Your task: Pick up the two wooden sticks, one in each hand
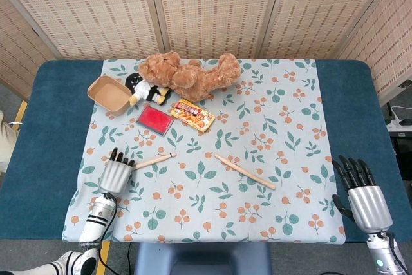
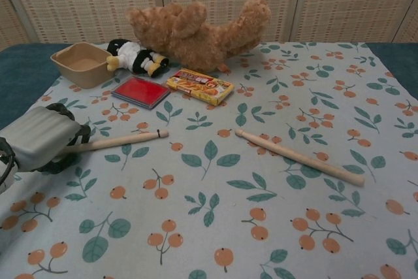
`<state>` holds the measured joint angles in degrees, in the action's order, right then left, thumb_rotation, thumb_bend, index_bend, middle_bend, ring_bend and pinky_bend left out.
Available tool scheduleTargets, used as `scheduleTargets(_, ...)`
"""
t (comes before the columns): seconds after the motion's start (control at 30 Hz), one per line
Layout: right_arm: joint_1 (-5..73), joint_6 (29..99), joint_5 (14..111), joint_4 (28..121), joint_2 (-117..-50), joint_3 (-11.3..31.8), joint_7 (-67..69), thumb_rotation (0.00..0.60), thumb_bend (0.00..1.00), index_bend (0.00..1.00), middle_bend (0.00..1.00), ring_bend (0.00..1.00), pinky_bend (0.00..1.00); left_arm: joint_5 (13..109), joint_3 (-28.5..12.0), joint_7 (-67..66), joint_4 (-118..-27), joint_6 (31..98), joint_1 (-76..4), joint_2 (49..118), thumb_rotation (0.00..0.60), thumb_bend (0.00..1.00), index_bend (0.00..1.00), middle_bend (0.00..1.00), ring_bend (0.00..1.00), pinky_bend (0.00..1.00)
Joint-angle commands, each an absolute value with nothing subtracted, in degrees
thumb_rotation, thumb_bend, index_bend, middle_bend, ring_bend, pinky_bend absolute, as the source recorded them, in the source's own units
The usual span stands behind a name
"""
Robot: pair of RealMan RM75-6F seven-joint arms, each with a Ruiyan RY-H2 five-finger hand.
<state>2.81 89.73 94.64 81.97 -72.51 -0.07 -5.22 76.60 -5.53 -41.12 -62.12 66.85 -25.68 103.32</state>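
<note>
Two wooden sticks lie on the floral cloth. The left stick (image 1: 154, 160) (image 2: 117, 140) points right, and its near end disappears under the curled fingers of my left hand (image 1: 116, 173) (image 2: 40, 139), which grips it low on the cloth. The right stick (image 1: 245, 171) (image 2: 298, 157) lies diagonally in the middle of the cloth, untouched. My right hand (image 1: 360, 196) hovers at the lower right beyond the cloth's corner, fingers spread and empty, well away from that stick. The chest view does not show the right hand.
At the back of the cloth (image 1: 290, 127) are a brown teddy bear (image 1: 190, 74), a small black-and-white doll (image 1: 147, 88), a tan bowl (image 1: 108, 93), a red flat box (image 1: 154, 119) and a yellow snack box (image 1: 192, 114). The blue table (image 1: 51, 127) borders the cloth.
</note>
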Motion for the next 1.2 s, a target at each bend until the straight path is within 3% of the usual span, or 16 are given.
scheduleTargets(0.03, 2.8, 89.7, 94.6, 82.0, -72.5, -0.1, -5.2, 0.600, 0.29, 0.00, 0.00, 0.00, 0.00, 77.3, -5.3, -40.4, -61.3, 67.7, -25.7, 103.8, 0.600, 0.47, 0.55, 0.60, 0.33, 0.16)
scheduleTargets(0.2, 2.9, 89.3, 94.4, 81.9, -73.0, -0.1, -5.7, 0.600, 0.29, 0.00, 0.00, 0.00, 0.00, 80.3, -4.5, -36.6, -57.9, 71.0, -25.5, 104.9, 0.600, 0.48, 0.67, 0.74, 0.42, 0.16)
scheduleTargets(0.47, 5.1, 84.6, 92.4, 87.1, -73.8, 0.8, -8.6, 0.600, 0.29, 0.00, 0.00, 0.00, 0.00, 87.2, -2.1, -24.7, -55.3, 78.4, -24.4, 102.5, 0.600, 0.55, 0.80, 0.87, 0.50, 0.16)
scheduleTargets(0.73, 9.8, 76.4, 87.0, 92.2, -78.4, 3.5, -19.7, 0.600, 0.29, 0.10, 0.16, 0.00, 0.00, 89.4, -1.3, -20.2, -55.6, 82.4, -22.8, 99.8, 0.600, 0.55, 0.81, 0.88, 0.51, 0.17)
scheduleTargets(1.2, 17.3, 66.2, 78.0, 83.6, -91.7, 6.0, -30.5, 0.600, 0.29, 0.21, 0.22, 0.00, 0.00, 89.7, -2.0, -16.9, -56.1, 84.1, -21.4, 97.0, 0.600, 0.55, 0.80, 0.87, 0.51, 0.17)
